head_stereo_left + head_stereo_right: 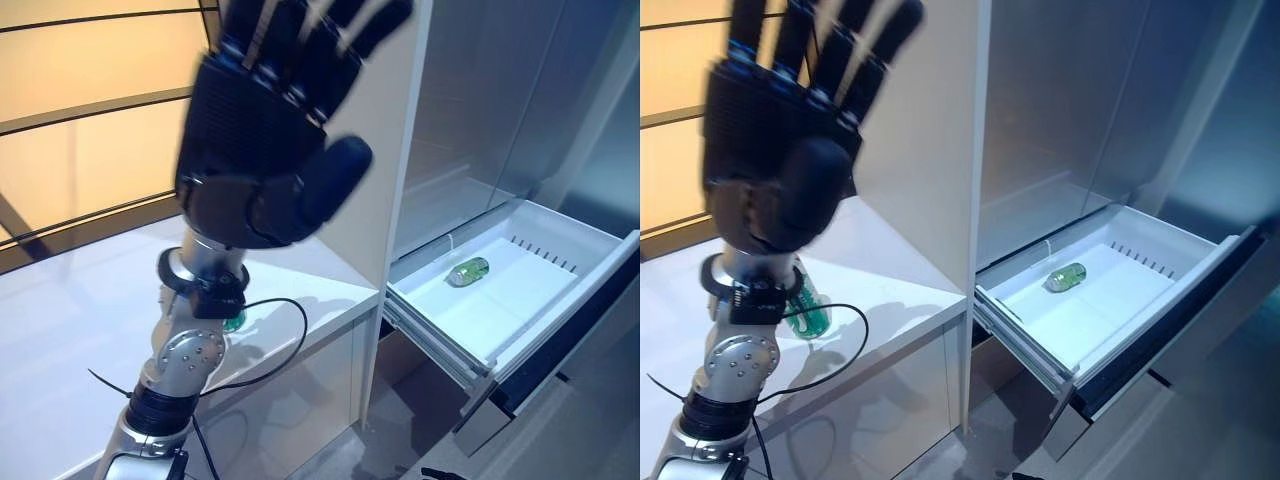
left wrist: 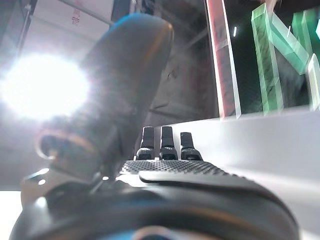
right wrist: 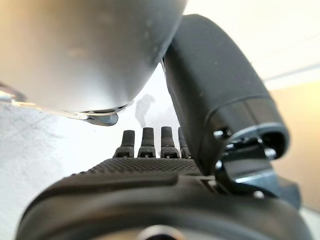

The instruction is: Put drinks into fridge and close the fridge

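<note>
A green drink [image 1: 468, 271] lies on its side in the open white fridge drawer [image 1: 440, 325] at the lower right. Another green drink [image 1: 810, 310] stands on the white counter [image 1: 80, 300], partly hidden behind my left wrist. My left hand [image 1: 265, 130] is raised high above the counter, palm showing, fingers straight and spread, holding nothing; it also shows in the left wrist view [image 2: 165, 175]. My right hand [image 3: 150, 175] shows in its wrist view with straight fingers and nothing in it.
The fridge's tall silver-grey door [image 1: 500, 100] stands closed above the drawer. A white upright panel [image 1: 385, 150] separates the counter from the fridge. The drawer's dark front [image 1: 600, 300] juts out over the floor.
</note>
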You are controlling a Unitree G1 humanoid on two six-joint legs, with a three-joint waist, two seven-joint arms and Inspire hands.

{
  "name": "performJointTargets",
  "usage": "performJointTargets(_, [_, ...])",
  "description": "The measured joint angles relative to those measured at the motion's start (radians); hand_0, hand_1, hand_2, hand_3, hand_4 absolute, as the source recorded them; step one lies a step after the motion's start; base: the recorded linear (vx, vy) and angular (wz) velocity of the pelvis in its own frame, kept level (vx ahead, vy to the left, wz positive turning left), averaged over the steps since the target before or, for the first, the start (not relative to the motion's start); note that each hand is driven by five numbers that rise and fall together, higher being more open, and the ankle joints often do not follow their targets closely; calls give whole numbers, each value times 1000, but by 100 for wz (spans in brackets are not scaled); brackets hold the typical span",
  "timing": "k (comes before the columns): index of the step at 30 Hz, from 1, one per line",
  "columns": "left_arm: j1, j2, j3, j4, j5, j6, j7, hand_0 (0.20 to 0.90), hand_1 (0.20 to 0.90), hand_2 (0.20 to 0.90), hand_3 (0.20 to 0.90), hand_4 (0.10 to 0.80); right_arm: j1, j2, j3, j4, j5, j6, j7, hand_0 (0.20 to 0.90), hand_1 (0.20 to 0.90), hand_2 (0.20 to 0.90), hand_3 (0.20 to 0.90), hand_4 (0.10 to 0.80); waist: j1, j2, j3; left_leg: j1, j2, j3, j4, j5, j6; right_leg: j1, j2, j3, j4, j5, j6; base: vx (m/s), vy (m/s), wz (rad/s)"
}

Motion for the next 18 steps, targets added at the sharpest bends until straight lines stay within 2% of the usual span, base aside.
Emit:
performJointTargets(4, [-14, 64, 53, 1, 125, -56, 155, 900, 900, 900, 900, 800, -4, 0, 15, 23, -1, 0, 0, 900, 900, 900, 900, 800, 35, -5, -12, -6, -4, -36, 0, 6, -2, 11, -1, -34, 0, -8, 0, 1, -38, 24])
performJointTargets(8, [-48, 126, 96, 18, 309, -59, 320, 900, 900, 900, 900, 800, -7, 0, 25, 30, -11, 4, 1, 900, 900, 900, 900, 800, 63, -5, -15, -20, -12, -73, 0, 16, -5, 12, -1, -65, 0, -11, -1, -3, -45, 31])
performJointTargets(10, [-50, 149, 111, 36, 349, -53, 358, 900, 900, 900, 900, 800, -10, -1, 27, 39, -11, 7, 2, 900, 900, 900, 900, 800, 71, -3, -15, -21, -13, -85, 0, 18, -6, 17, -1, -77, 0, -14, -1, -5, -28, 23])
performJointTargets(12, [-50, 187, 145, 88, 370, -19, 407, 900, 900, 900, 900, 800, -13, -4, 41, 45, -18, 12, 3, 900, 900, 900, 900, 800, 85, 0, -16, -22, -15, -101, 0, 21, -8, 25, 0, -94, 0, -19, -2, -10, -35, 24])
performJointTargets(16, [-43, 201, 195, 169, 362, 56, 432, 900, 900, 900, 900, 800, -12, -6, 43, 45, -18, 23, 3, 900, 900, 900, 900, 800, 118, -1, -14, -38, -18, -139, 0, 28, -8, 26, -2, -136, 0, -23, -3, -18, -37, 31])
performJointTargets(18, [-10, 212, 217, 203, 338, 93, 434, 900, 900, 900, 900, 800, -11, -10, 44, 46, -18, 26, 3, 900, 900, 900, 900, 800, 142, -3, -10, -42, -19, -155, 0, 35, -15, 29, 2, -152, 0, -26, -4, -22, -43, 28])
